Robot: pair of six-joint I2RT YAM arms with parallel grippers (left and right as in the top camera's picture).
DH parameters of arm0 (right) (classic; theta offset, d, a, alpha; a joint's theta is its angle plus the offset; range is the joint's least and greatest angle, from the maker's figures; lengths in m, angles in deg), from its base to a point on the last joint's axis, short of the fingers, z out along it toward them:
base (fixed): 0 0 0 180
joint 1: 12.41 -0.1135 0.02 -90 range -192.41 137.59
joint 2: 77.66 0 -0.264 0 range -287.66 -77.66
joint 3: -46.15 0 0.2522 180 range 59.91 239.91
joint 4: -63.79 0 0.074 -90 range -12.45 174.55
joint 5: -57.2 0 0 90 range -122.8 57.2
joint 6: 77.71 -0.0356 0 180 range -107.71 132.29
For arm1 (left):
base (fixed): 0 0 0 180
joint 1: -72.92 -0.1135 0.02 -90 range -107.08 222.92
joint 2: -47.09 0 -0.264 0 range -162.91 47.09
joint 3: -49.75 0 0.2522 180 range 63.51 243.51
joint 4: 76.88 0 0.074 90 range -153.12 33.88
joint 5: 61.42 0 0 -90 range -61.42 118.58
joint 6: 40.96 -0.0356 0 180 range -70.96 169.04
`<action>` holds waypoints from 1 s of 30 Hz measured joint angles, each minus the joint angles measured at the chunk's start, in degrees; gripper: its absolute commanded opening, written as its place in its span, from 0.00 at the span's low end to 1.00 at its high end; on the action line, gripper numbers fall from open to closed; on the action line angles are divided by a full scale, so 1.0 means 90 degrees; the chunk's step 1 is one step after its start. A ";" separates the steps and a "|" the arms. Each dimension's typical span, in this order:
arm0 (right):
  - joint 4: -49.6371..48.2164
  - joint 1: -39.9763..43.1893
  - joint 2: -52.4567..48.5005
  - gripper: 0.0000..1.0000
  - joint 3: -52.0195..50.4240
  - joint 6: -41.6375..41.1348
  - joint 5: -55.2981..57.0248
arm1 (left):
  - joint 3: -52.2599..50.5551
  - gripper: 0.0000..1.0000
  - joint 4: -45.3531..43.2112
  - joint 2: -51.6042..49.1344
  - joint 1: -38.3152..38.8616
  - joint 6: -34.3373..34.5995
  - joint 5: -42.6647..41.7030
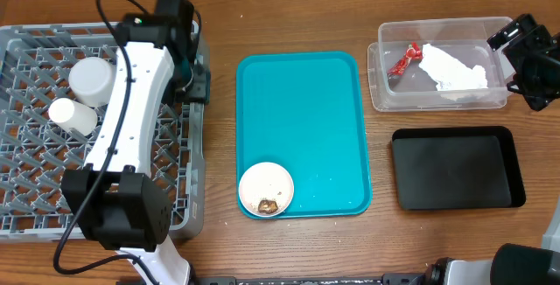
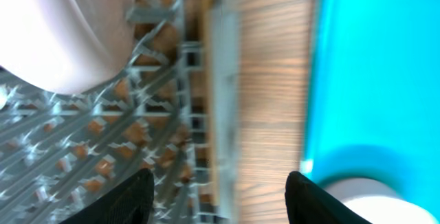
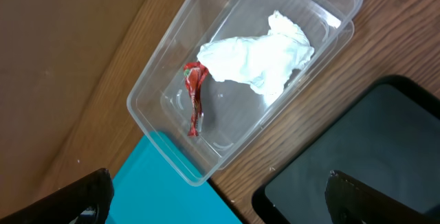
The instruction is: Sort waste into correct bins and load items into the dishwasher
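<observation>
Because the plate (image 1: 266, 189) at the teal tray's (image 1: 302, 101) near-left corner is rigid and breakable (likely slippery), its rim suits gripping; left hand (image 2: 218, 186) and right hand (image 3: 216, 189) gape empty.

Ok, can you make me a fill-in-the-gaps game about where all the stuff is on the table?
1. The red wrapper and white napkin lie in the ___ tub.
2. The round white dish on the teal tray holds a ___ scrap.
3. The white cup sits in the grey dish ___.
Missing words: clear, brown, rack.
</observation>
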 measured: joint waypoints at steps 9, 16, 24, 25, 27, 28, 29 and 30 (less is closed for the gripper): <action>0.0000 0.0000 0.0000 1.00 0.0000 -0.0002 0.0000 | 0.1494 0.81 0.1523 0.0000 0.0219 -0.0481 -0.2861; -0.0002 0.0000 0.0000 1.00 0.0000 0.0000 0.0000 | 0.1610 0.96 0.1681 0.0000 0.0952 -0.0622 -0.3711; 0.0002 0.0000 0.0000 1.00 0.0000 0.0002 0.0002 | 0.1613 1.00 0.1639 0.0063 0.1392 -0.0311 -0.3711; 0.0002 0.0002 0.0000 1.00 0.0000 0.0002 0.0000 | 0.1613 1.00 0.1627 0.0097 0.1360 -0.0204 -0.3585; 0.0000 0.0002 0.0000 1.00 0.0000 0.0002 0.0000 | 0.1647 1.00 0.1620 0.0272 0.1117 0.0189 -0.3101; 0.0005 0.0002 0.0000 1.00 0.0000 0.0000 0.0000 | 0.1659 1.00 0.1620 0.0374 0.0942 0.0362 -0.2900; 0.0000 0.0000 0.0000 1.00 0.0000 0.0005 0.0000 | 0.1676 1.00 0.1617 0.0510 0.0678 0.0532 -0.2703; 0.0002 0.0000 0.0000 1.00 0.0000 0.0002 0.0000 | 0.1693 1.00 0.1617 0.0648 0.0381 0.0687 -0.2548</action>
